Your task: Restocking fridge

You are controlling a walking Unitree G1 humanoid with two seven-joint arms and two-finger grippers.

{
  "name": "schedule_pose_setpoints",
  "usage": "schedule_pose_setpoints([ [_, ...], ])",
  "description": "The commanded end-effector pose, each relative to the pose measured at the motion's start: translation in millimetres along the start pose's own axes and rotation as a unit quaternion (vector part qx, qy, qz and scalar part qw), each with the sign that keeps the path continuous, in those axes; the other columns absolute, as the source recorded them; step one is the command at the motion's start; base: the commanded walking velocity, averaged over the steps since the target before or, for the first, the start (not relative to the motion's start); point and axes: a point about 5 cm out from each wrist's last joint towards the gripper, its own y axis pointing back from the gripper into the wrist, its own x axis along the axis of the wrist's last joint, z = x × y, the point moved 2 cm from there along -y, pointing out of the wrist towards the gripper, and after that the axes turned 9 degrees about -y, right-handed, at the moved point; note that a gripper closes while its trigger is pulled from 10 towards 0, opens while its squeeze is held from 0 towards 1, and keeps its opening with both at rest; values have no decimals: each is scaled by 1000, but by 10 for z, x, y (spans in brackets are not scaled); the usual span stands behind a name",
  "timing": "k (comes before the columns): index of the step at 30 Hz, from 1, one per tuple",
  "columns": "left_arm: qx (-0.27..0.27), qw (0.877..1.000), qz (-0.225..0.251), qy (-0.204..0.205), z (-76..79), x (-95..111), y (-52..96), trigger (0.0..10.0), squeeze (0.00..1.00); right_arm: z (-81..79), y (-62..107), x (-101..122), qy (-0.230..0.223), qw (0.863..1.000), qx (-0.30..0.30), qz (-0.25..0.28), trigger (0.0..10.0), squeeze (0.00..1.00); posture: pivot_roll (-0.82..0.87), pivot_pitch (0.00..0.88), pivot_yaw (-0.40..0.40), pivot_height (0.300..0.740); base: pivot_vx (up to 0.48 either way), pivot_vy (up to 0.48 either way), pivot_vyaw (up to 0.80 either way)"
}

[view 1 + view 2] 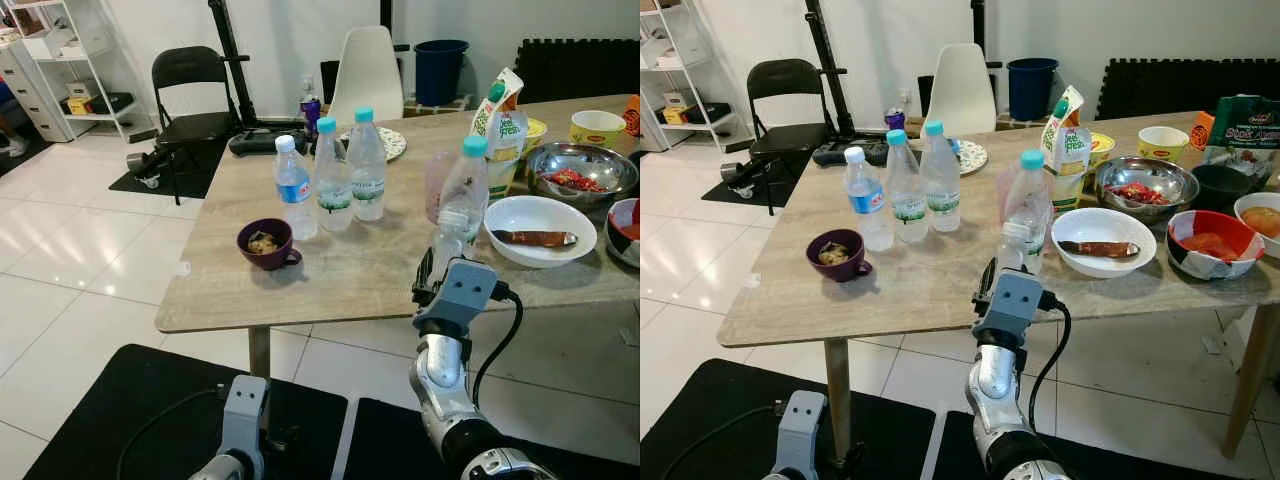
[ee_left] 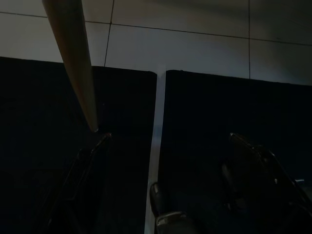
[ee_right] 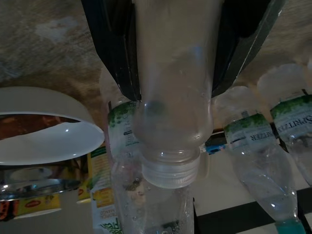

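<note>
My right gripper [image 3: 174,90] is shut on a small clear bottle [image 3: 170,146] with a white cap, one black finger on each side of its body. From the head camera this bottle [image 1: 1011,250] stands upright over the near edge of the wooden table [image 1: 350,285], just in front of a teal-capped water bottle [image 1: 463,195]. Further left stand a white-capped bottle [image 1: 293,190] and two teal-capped bottles [image 1: 332,180] [image 1: 366,165]. The left arm [image 1: 243,420] hangs low below the table. Its gripper [image 2: 170,135] is open over dark floor mats.
A purple cup [image 1: 266,243] sits left of my right arm. A white bowl [image 1: 539,228], a steel bowl [image 1: 582,170], a juice carton [image 1: 503,130] and more bowls crowd the table's right side. Behind the table stand a black folding chair [image 1: 190,100] and a white chair [image 1: 368,70].
</note>
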Motion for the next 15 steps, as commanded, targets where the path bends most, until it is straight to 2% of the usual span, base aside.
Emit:
schedule_pose_setpoints([
  [1,4,1000,-16,-9,-39,-86,22,10000,0,-523,83,28,-97,994,50,-8,10000,0,47,177,86,740,0,0,0],
  [3,6,1000,-15,-9,-45,-81,26,10000,0,-549,88,67,-129,987,99,0,10000,0,47,178,85,740,0,0,0],
  [5,6,1000,-15,-9,-49,-82,28,10000,0,-548,94,82,-146,982,122,1,10000,0,46,180,86,740,0,0,0],
  [15,4,1000,-14,-12,-40,-85,22,10000,0,-588,61,189,-191,969,156,22,10000,0,42,181,89,740,0,0,0],
])
